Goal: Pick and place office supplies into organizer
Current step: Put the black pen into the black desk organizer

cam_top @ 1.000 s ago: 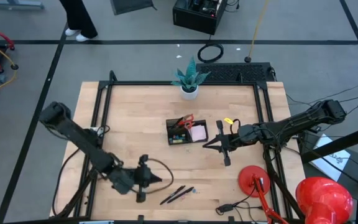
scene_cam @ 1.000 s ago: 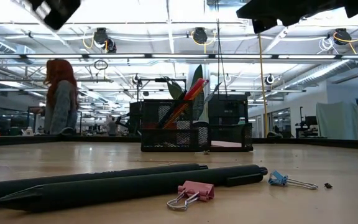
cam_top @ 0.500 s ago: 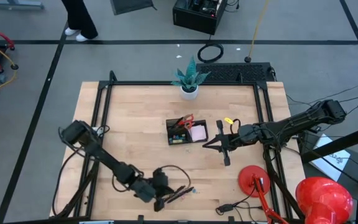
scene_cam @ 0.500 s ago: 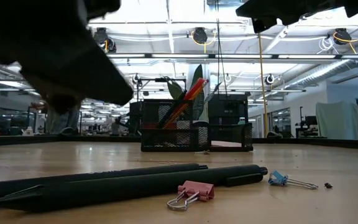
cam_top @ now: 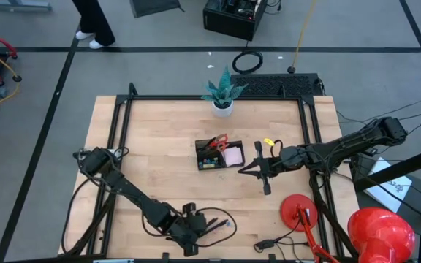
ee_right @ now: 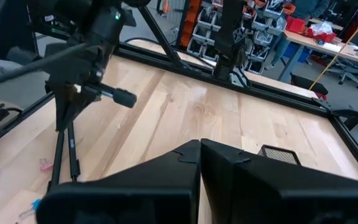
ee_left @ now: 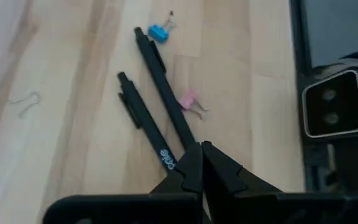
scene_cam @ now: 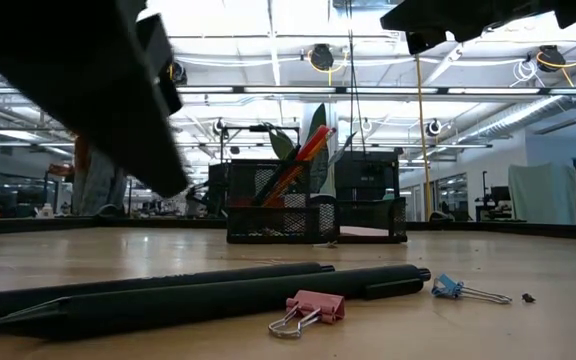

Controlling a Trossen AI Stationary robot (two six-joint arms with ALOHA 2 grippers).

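Two black pens [ee_left: 157,102], two clips [ee_left: 160,32], one organizer [cam_top: 220,155]

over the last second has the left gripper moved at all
Yes. In the high view the left gripper has swung right along the table's near edge, ending beside the black pens, farther from the table's left rail.

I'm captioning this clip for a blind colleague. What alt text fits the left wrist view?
The left gripper, fingers shut and empty, hovers over two black pens lying side by side on the wooden table. A blue clip sits by one pen's end, a pink clip beside its middle.
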